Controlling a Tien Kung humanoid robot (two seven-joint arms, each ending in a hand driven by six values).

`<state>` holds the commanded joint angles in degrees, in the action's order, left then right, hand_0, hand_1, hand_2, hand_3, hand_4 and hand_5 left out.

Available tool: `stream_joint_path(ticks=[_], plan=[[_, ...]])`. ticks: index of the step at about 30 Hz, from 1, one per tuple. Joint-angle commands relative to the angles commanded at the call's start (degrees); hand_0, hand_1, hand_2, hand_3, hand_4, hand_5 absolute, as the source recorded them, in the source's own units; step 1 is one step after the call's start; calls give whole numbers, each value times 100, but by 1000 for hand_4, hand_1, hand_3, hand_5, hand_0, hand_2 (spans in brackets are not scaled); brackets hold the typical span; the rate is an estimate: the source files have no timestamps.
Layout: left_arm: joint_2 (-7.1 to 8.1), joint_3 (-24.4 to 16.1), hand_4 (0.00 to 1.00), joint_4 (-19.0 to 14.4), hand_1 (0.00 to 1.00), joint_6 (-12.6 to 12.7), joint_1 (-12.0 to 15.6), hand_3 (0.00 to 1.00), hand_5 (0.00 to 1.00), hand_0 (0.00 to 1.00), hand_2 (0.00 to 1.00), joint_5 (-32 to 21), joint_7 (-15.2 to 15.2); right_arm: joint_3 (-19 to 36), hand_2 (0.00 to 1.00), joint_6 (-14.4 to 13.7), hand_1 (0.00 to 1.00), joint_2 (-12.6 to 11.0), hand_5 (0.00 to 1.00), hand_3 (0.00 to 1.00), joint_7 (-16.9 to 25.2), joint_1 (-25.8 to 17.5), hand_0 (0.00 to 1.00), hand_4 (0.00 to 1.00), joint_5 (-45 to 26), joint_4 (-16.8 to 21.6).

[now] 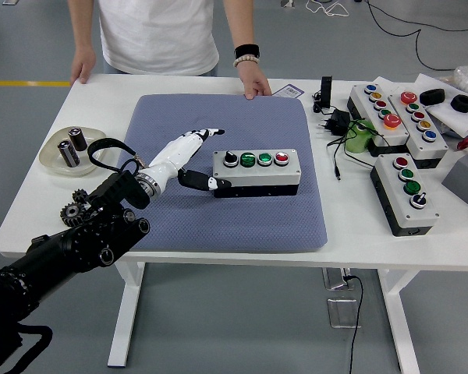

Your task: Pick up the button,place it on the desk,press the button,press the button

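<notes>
On the white table (218, 257) we see a blue-grey mat (226, 226), and the button box (256, 172) lies flat near the middle of this mat, with four controls on top: one black knob, two green buttons and one red button. From 8 o'clock our left hand (189, 152) reaches in over the mat. Its white fingers (206, 135) are stretched and slightly apart above the mat, just at 9 o'clock of the box, and the dark thumb is close to the left end of the box; we cannot tell if it touches. The hand holds nothing.

At 9 o'clock of the mat stands a shallow dish (59, 165) with two dark cylinders inside, and near it, toward 8 o'clock, lie some black gears (77, 207). At 3 o'clock of the mat we see more button boxes (404, 192), a black power adapter (335, 121) with its cable, and a green object (360, 137).

At 12 o'clock a person stands with both hands on the far edge of the table; one hand (254, 82) touches the edge of the mat. Beside it lies a small card (288, 91), but its print is too small to read.
</notes>
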<state>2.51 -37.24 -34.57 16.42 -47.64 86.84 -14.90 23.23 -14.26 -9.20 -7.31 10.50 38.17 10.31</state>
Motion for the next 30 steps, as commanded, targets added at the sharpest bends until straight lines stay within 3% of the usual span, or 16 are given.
stream_joint_path(ticks=[1, 2, 7, 8, 10, 13, 14, 19, 20, 21, 25, 26, 30], plan=[[39, -231, 952, -222, 964, 0, 74, 917, 288, 984, 998, 156, -19, -16, 562, -2, 531, 1, 241, 634, 2, 5, 647, 242, -16, 0], [62, -447, 844, -420, 941, -12, 118, 903, 195, 930, 986, 291, -32, -24, 562, -2, 531, 1, 242, 634, 5, 5, 647, 241, -24, 0], [123, -1194, 844, -1322, 941, -107, 208, 903, 195, 930, 986, 810, -58, -21, 562, -5, 531, -1, 242, 634, 7, 0, 647, 241, -25, 0], [138, -1230, 703, -1519, 834, -138, 209, 877, 36, 773, 887, 962, -31, -10, 562, -7, 531, -1, 243, 634, 6, -1, 647, 241, -20, 0], [160, -1225, 703, -1875, 834, -208, 199, 877, 36, 773, 887, 1286, 34, -3, 562, -7, 531, 0, 243, 634, 0, 1, 647, 241, -8, 0], [169, -1073, 703, -2366, 834, -509, 113, 877, 36, 773, 887, 2005, 518, 23, 562, -2, 531, 4, 243, 634, -14, 7, 647, 241, 29, 0], [166, -1047, 434, -2423, 229, -553, 95, 826, 2, 341, 263, 2206, 589, 20, 562, -3, 531, 5, 243, 634, -15, 7, 647, 241, 25, 0], [83, -875, 434, -2532, 229, -365, -92, 826, 2, 341, 263, 3003, 1057, -13, 562, -8, 531, 5, 243, 634, -1, 8, 647, 241, -25, 0], [75, -856, 337, -2519, 2, -314, -115, 746, 2, 2, 45, 3031, 1094, -12, 562, -9, 532, 5, 241, 634, 0, 8, 647, 240, -24, 0], [70, -830, 337, -2503, 2, -280, -143, 746, 2, 2, 45, 3056, 1126, -13, 562, -9, 532, 4, 241, 634, 0, 10, 647, 240, -22, 0], [77, -735, 337, -2488, 2, -570, -231, 746, 2, 2, 45, 3123, 1281, -18, 562, -7, 532, -1, 241, 634, 3, 9, 647, 240, -22, 0], [77, -689, 340, -2462, 2, -761, -257, 706, 2, 2, 6, 3158, 1353, -12, 562, -5, 532, -3, 243, 634, 2, 10, 647, 241, -12, 0], [62, -615, 340, -2411, 2, -1308, -250, 706, 2, 2, 6, 3231, 1537, -11, 562, -1, 532, -3, 243, 634, -1, 11, 647, 241, -3, 0]])
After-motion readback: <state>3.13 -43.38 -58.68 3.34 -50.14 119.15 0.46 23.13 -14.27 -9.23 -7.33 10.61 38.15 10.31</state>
